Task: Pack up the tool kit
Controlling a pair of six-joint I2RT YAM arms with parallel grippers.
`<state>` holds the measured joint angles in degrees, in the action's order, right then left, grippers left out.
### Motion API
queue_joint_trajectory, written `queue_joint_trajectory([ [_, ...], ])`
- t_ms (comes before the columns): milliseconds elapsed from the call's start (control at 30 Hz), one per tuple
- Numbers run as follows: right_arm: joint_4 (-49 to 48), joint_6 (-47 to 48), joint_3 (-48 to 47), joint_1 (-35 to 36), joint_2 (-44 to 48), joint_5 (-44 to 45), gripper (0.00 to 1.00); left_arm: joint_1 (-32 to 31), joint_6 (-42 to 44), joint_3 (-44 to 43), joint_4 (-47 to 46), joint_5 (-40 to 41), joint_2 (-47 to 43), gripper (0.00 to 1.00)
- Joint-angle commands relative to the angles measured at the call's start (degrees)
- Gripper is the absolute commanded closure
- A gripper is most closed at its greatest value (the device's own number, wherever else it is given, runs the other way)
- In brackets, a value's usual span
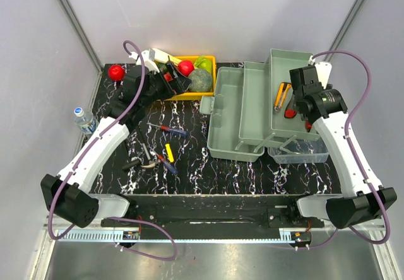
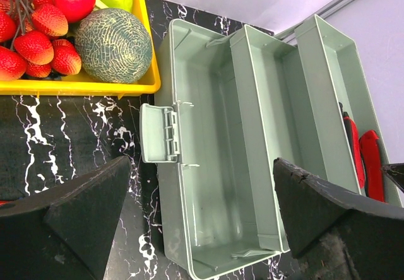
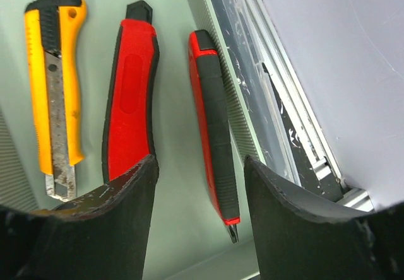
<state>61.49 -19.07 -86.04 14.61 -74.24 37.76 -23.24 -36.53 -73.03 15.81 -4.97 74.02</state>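
The left gripper [image 2: 202, 165] is spread wide and empty, its rough black wedge fingers [image 2: 88, 210] touching nothing beside the toolbox [image 2: 208, 135]. The right gripper [image 3: 199, 166] is also released, over a smooth tray where a yellow utility knife [image 3: 53, 91], a glossy red-handled tool [image 3: 129, 103] and a slim red-and-black tool [image 3: 214, 122] lie side by side. The pale grey-green plastic toolbox lies open at centre right of the top view. A yellow-handled tool [image 1: 168, 152] rests lower left on the black marbled table [image 1: 196, 169].
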Motion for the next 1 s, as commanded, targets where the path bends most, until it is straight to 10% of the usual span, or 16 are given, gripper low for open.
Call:
queue_joint_trajectory([
  [0, -4.0, 0.3, -2.8, -0.3, 2.3, -2.2, 0.37, 0.8, -0.2, -1.1, -2.1, -0.7, -0.6, 0.01],
  [333, -11.6, 1.6, -2.9, -0.3, 5.9, -13.8, 0.35, 1.8, -2.9, -1.7, 6.1, 6.7, 0.4, 0.01],
  [667, -24.7, 1.7, -1.2, 0.6, 6.2, -60.7, 0.33, 3.0, -13.4, 8.6, 20.0, 18.1, 4.2, 0.04],
  [967, -28.3, 3.2, -1.8, 10.1, 3.6, -56.2, 0.34, 2.9, -10.1, 15.4, 13.4, 13.0, 16.6, 0.33],
])
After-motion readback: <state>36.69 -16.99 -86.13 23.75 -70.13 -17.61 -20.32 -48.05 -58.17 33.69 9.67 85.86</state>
